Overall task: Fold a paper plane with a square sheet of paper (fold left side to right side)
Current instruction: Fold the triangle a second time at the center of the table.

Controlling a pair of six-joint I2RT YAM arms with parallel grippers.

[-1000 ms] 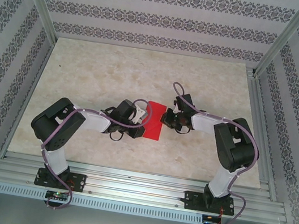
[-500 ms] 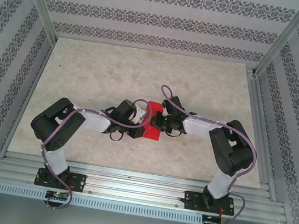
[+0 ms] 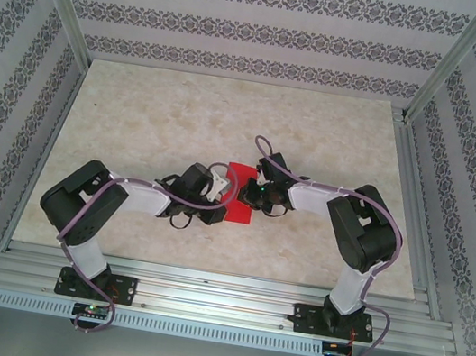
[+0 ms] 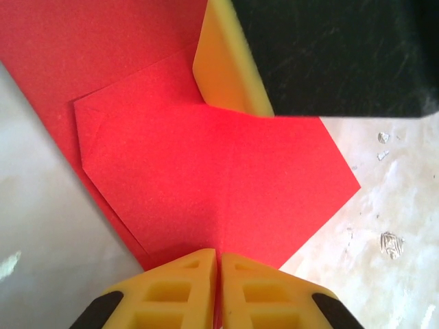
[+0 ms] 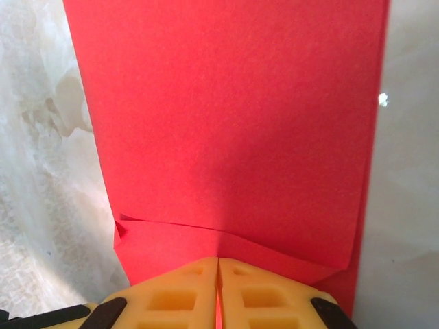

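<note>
Paper: one square sheet of paper (image 3: 239, 213), folded, long axis from far to near counter (image 3: 158, 110) edge; two pincers, left pincer (image 4: 218, 256) and right pincer (image 5: 218, 262), clamped on it.

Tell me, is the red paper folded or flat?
Folded: the red paper shows overlapping layers and a turned-over flap in the wrist views.

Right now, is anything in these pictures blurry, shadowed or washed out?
Top view: soft, even light, all sharp, faint shadows under the arms on the table. Left wrist view: the paper is crisp, its grain showing; grey shadow dulls the table at left. Right wrist view: a dim shadow runs up the paper's middle; the table at left is washed out.
</note>
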